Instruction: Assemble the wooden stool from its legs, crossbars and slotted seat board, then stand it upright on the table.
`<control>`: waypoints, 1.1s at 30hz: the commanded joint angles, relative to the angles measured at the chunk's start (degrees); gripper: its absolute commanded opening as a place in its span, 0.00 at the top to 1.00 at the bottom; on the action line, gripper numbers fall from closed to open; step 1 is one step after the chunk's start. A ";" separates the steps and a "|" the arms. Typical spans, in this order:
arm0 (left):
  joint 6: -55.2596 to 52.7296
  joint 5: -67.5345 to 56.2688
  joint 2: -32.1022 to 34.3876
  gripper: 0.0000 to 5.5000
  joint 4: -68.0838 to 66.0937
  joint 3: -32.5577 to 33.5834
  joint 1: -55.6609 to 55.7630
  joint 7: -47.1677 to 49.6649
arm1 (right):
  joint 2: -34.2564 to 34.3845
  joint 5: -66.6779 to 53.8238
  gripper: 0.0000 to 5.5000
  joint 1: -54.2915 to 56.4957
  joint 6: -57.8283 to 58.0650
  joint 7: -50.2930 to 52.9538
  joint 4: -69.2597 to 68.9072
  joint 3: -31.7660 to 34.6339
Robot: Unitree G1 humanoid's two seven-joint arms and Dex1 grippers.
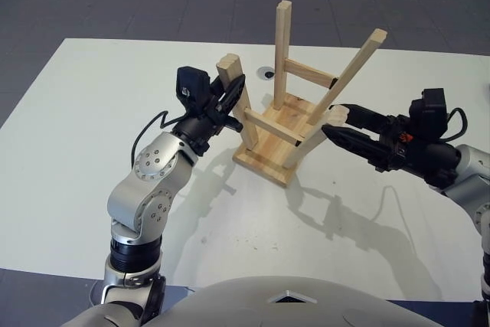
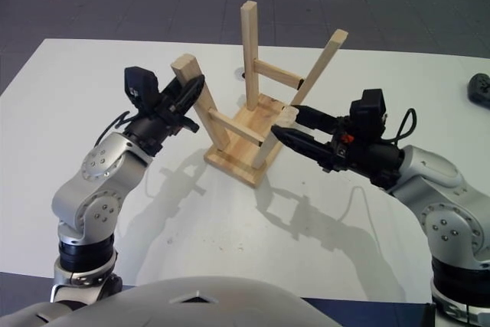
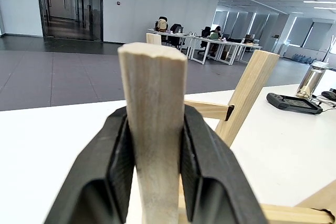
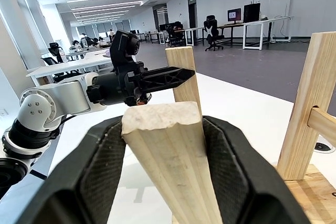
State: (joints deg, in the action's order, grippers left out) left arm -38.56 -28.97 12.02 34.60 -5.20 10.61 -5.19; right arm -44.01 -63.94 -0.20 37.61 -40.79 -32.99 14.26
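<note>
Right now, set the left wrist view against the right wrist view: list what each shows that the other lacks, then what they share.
Left wrist view: the left gripper shut on a stool leg, with a black controller and a metal bottle beyond on the white table.
Right wrist view: the right gripper shut on a second stool leg, the left arm opposite, a corner of the seat board, a round table port.
Both: the white table, other legs, a crossbar, an office behind.
</note>
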 commanded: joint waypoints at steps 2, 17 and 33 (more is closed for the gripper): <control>-3.02 -0.67 0.39 0.81 -0.66 -4.39 -3.39 -3.19 | 0.10 2.29 0.58 -1.29 3.41 1.56 -1.13 -5.01; -3.49 3.77 2.25 0.81 -2.96 -7.61 -7.15 -3.27 | -0.07 8.78 0.59 -0.88 2.34 3.36 1.02 -7.20; -4.23 1.34 0.07 0.47 -7.02 1.59 -1.63 -3.32 | 5.15 2.96 0.20 4.67 4.05 7.99 4.64 -2.70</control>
State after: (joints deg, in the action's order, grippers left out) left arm -42.04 -27.34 11.84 28.46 -4.70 7.94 -8.04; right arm -39.28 -60.14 3.69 40.73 -33.13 -28.41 10.72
